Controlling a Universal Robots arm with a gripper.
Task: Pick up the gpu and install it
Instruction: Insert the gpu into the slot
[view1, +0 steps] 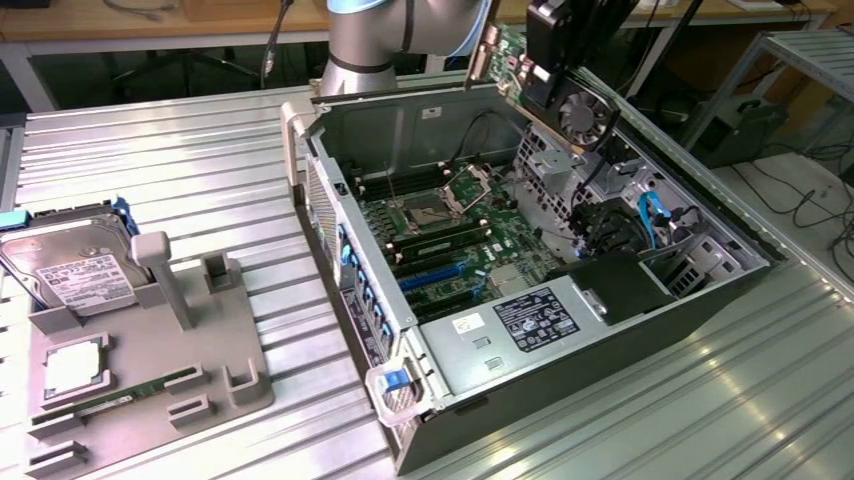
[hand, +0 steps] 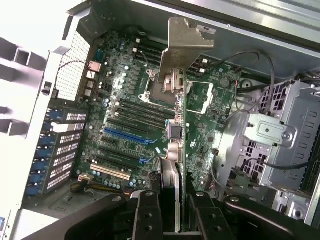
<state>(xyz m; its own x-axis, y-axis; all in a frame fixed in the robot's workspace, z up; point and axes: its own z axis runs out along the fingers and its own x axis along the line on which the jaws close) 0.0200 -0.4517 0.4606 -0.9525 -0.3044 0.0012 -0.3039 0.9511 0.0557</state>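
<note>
A black two-fingered gripper (hand: 176, 202) is clamped near the middle of the gpu (hand: 200, 145), a thin green circuit board with a long silver metal bracket at its far end. The card hangs on edge over the open grey steel computer case (view1: 358, 290), apart from the green motherboard (hand: 120, 110) beneath it.

In the wrist view, the card's lower edge runs above the board's middle. The long blue expansion slot (hand: 125, 136) lies uncovered to one side, and the silver perforated drive cage (hand: 272, 135) stands close on the other. The bracket reaches toward the case's far wall.

The exterior view places the silver-and-blue robot arm (view1: 387, 30) and the raised card above the case's far rim, with clear air between the card and the parts inside. That view also takes in the silver power supply box with a black label (view1: 527, 325) at the case's near end. On the ribbed metal table (view1: 174, 170), well apart on the exterior view's left, a grey plastic parts tray (view1: 200, 340) holds a silver labelled hard drive (view1: 74, 275).
</note>
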